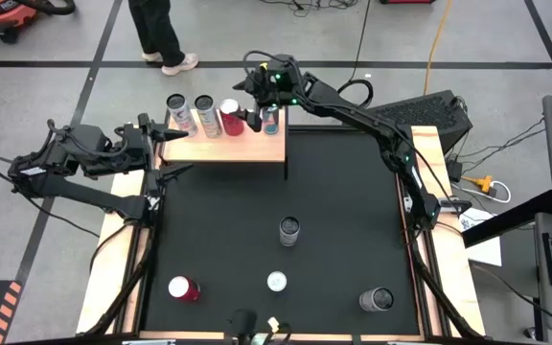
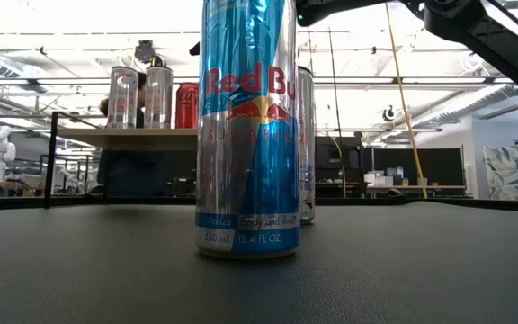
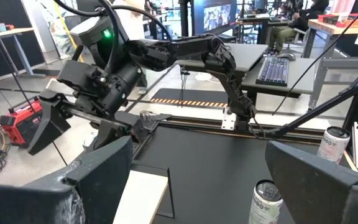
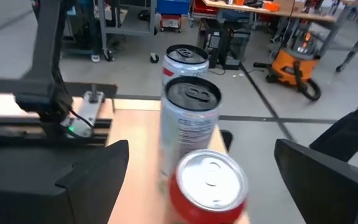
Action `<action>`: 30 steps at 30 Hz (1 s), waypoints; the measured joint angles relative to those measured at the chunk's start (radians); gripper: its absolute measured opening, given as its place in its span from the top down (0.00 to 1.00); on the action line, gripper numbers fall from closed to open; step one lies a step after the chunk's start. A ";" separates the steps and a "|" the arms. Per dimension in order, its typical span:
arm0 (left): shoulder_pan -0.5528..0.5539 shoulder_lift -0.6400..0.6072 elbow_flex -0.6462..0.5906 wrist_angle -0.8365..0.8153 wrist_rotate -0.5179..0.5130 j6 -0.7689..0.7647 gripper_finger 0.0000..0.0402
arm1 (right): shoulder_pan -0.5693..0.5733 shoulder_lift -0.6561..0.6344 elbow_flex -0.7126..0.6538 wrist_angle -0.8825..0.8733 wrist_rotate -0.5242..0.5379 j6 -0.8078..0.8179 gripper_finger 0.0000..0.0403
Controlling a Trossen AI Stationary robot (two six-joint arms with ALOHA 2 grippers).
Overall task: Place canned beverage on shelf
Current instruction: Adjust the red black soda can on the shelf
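At twelve o'clock on the bench point(image 1: 343, 240), the right gripper point(image 1: 256, 119) hangs spread over the shelf point(image 1: 257, 149), its can point(image 1: 270, 119) seemingly released; next, retreat and fetch another.

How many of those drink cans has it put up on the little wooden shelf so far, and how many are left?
Done: four cans stand on the wooden shelf, including a red can. In hand: nothing; the right gripper is open over the shelf by the blue-and-silver can. The left gripper waits open at the shelf's left end. Left: four cans on the black mat, such as the red-topped can and the grey can.
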 joint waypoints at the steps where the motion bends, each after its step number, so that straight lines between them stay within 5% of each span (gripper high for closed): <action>1: 0.000 0.000 0.000 0.000 0.000 0.000 0.09 | 0.004 0.000 0.000 0.000 0.000 0.026 0.04; 12: 0.000 0.000 0.000 0.000 0.000 0.000 0.09 | 0.021 0.000 0.000 0.000 0.005 -0.002 0.04; 20: 0.000 0.000 0.000 0.000 0.000 0.000 0.09 | 0.026 0.000 0.000 0.008 0.163 -0.009 0.04; 30: 0.000 0.000 0.000 0.000 0.000 0.000 0.09 | 0.026 0.000 0.000 0.022 0.158 -0.007 0.04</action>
